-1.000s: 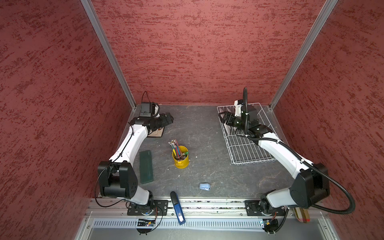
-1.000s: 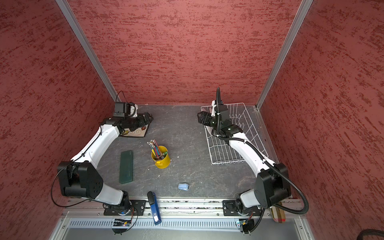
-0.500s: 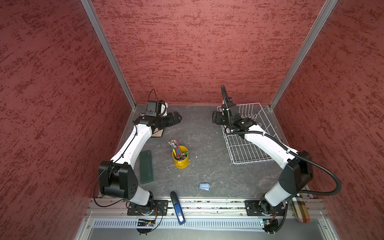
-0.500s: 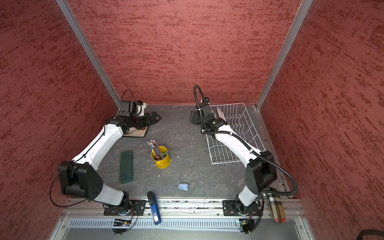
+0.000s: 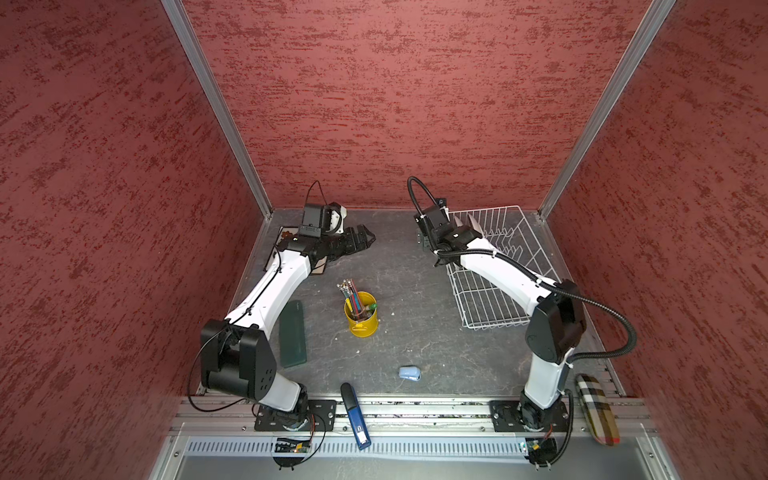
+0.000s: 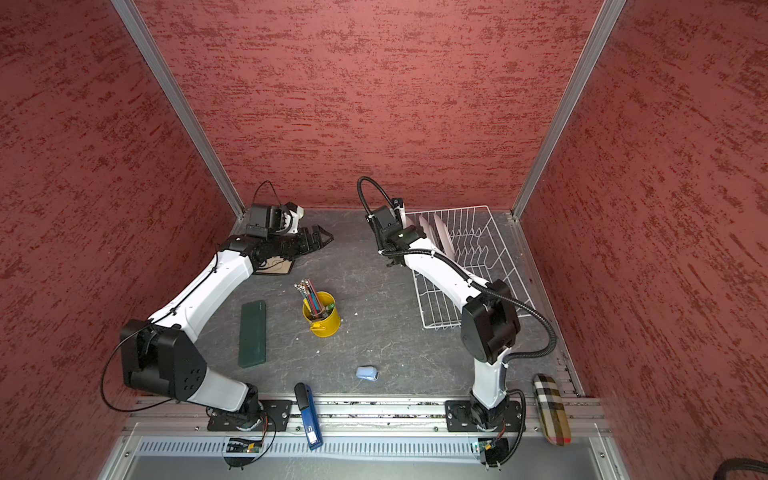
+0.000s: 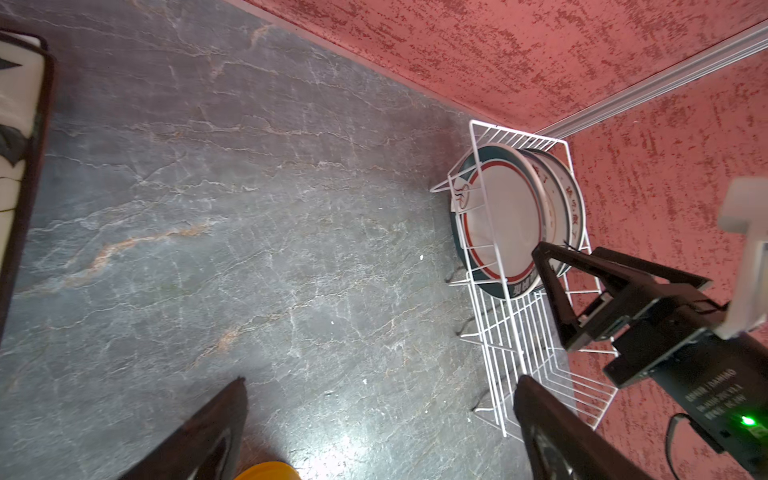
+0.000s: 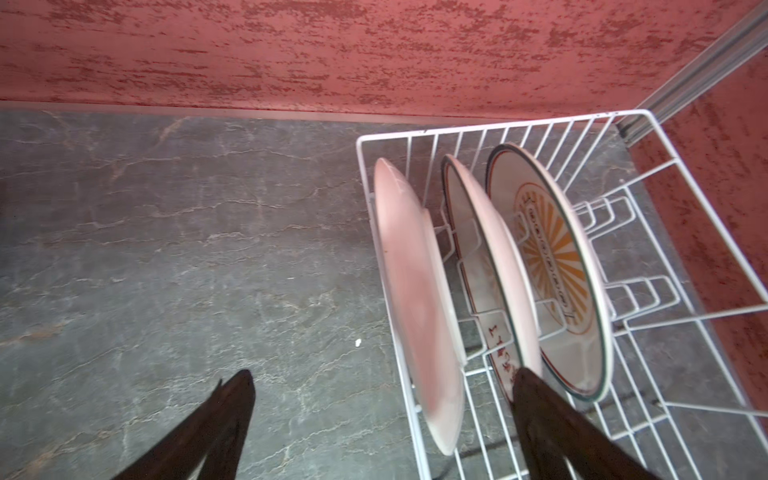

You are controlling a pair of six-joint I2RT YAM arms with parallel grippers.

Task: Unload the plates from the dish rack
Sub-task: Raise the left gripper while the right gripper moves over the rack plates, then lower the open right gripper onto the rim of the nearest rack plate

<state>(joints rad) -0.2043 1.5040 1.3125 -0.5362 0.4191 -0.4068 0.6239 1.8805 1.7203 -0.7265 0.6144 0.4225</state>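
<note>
Dish rack (image 5: 494, 307): white wire, rectangular, rows of upright prongs; standing on the worktop (image 5: 415, 291) at the far right corner, seen in both top views (image 6: 478, 249)

Round plates (image 7: 503, 216), three: upright on edge between prongs at the rack's far left corner, side by side, slightly leaning
- outermost plate (image 8: 415, 291): plain white underside showing
- middle plate (image 8: 490, 257): dark rim, red lettering
- innermost plate (image 8: 552, 266): orange sunburst centre, dark rim

Square plate (image 6: 276, 266): cream, dark edge, flat on worktop at far left corner, mostly hidden
</note>
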